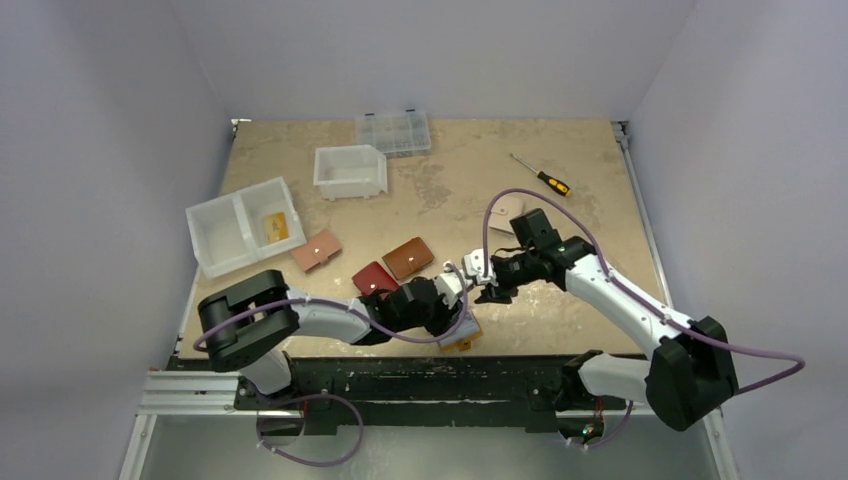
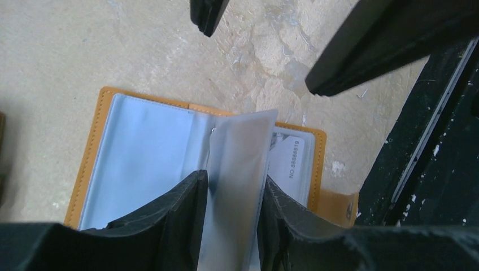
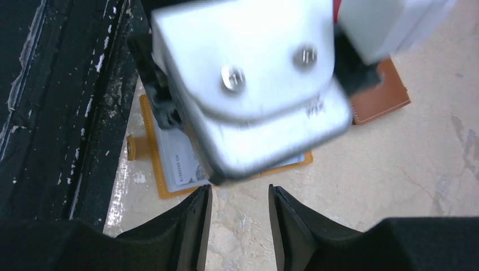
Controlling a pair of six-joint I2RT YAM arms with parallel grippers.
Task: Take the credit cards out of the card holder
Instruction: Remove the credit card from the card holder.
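The mustard-yellow card holder [image 2: 90,164] lies open at the table's near edge, its clear sleeve pages showing. A whitish numbered card [image 2: 294,158] sits in the right sleeve and also shows in the right wrist view [image 3: 175,164]. My left gripper [image 2: 234,176] hangs over the holder [image 1: 462,340] with fingers apart, and a translucent sleeve leaf [image 2: 237,147] stands up filling the gap between them. My right gripper [image 3: 239,189] is open and empty over bare table just beyond the holder [image 3: 148,135], close to the left wrist. A yellow-orange card [image 1: 277,227] lies in the divided white bin [image 1: 225,235].
A brown wallet [image 1: 408,257], a dark red wallet [image 1: 374,278] and a pink one [image 1: 316,251] lie behind the holder. Farther back are a white bin [image 1: 350,170], a clear organiser box [image 1: 393,132] and a screwdriver [image 1: 541,175]. The black rail [image 1: 400,365] borders the near edge.
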